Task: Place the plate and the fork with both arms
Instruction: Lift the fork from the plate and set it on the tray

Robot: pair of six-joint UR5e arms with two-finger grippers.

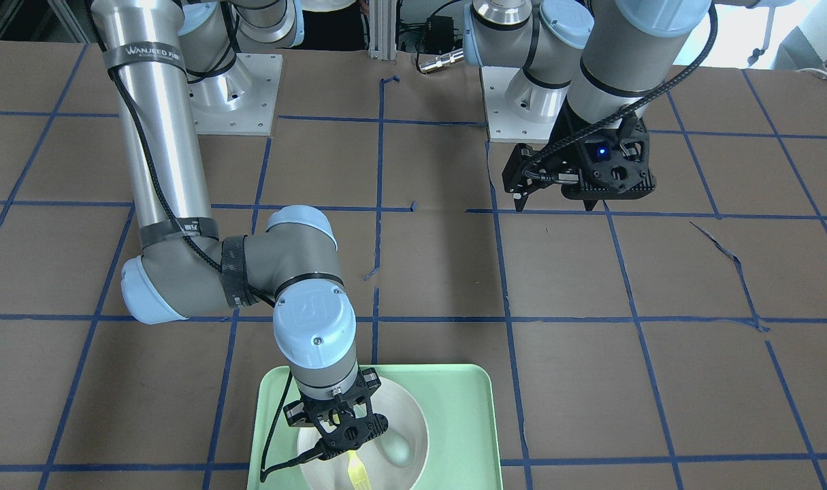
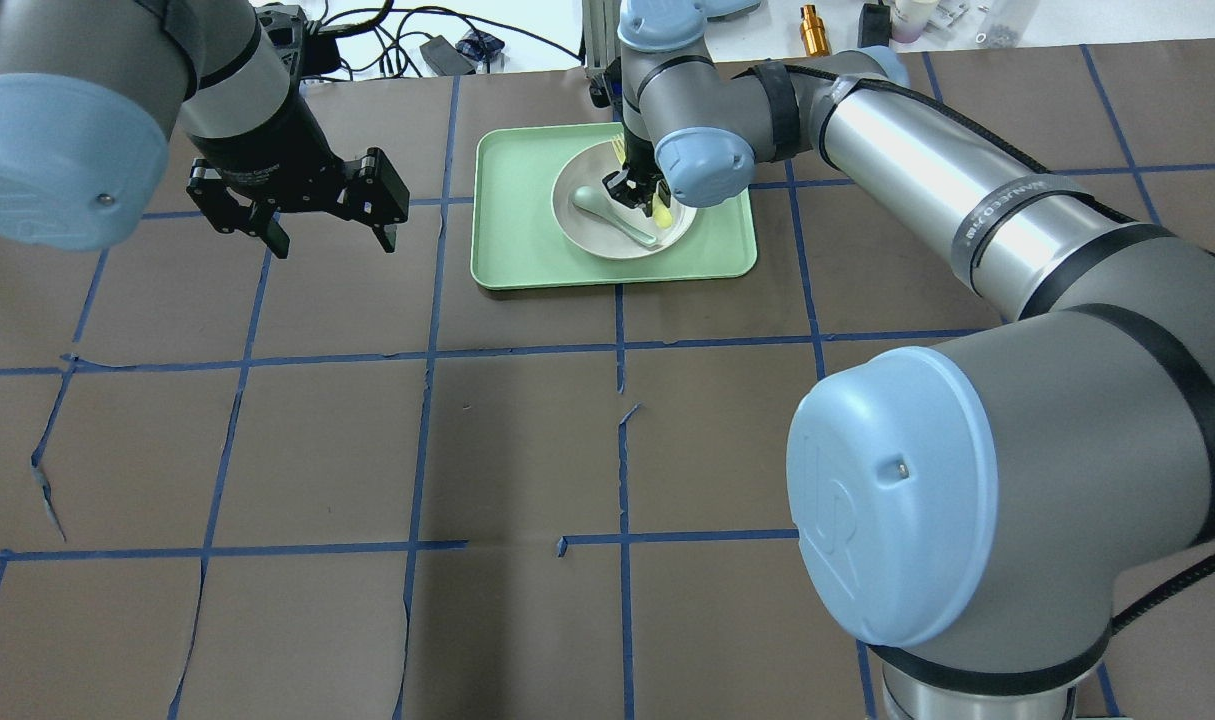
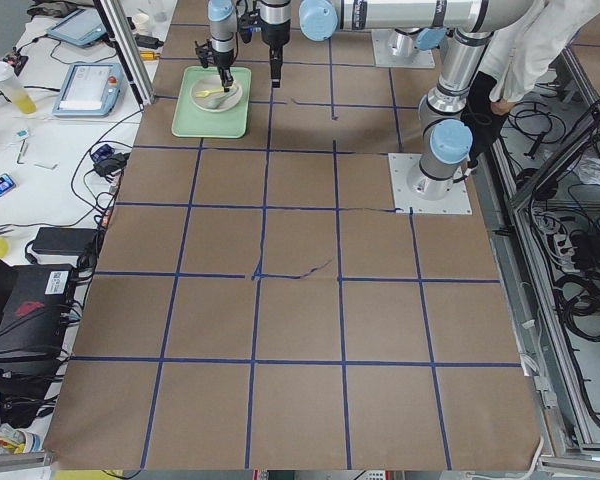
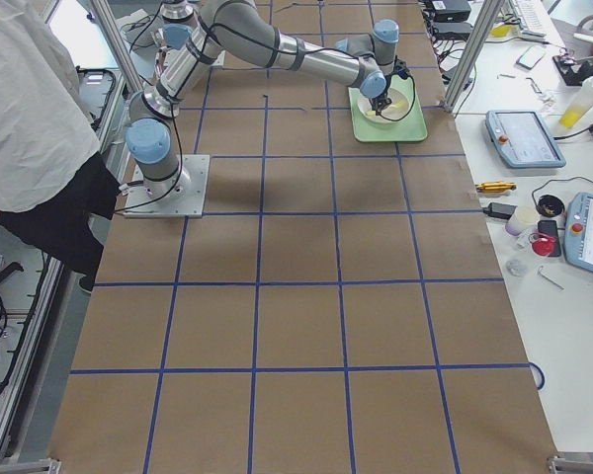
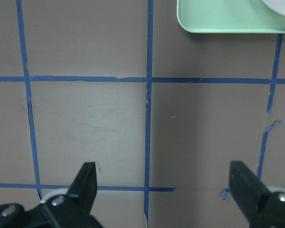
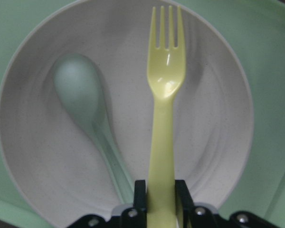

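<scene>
The off-white plate (image 2: 582, 228) lies on the mint-green tray (image 2: 527, 255) at the far middle of the table. My right gripper (image 2: 635, 195) hangs over the plate and is shut on the handle of the pale-yellow fork (image 6: 164, 95). The fork's tines point away from the gripper, over the plate (image 6: 218, 118). The front-facing view shows the same grip (image 1: 345, 442) with the fork (image 1: 357, 471) over the plate (image 1: 408, 408). My left gripper (image 2: 332, 240) is open and empty above bare table left of the tray. The left wrist view shows its fingers wide apart (image 5: 164, 185).
A pale grey-green spoon (image 6: 78, 90) lies in the plate beside the fork. The brown table cover carries a blue tape grid. The arm bases (image 1: 233, 95) stand at the robot's edge. A person (image 4: 30, 109) stands by the robot. Devices lie on a side bench (image 4: 519, 138).
</scene>
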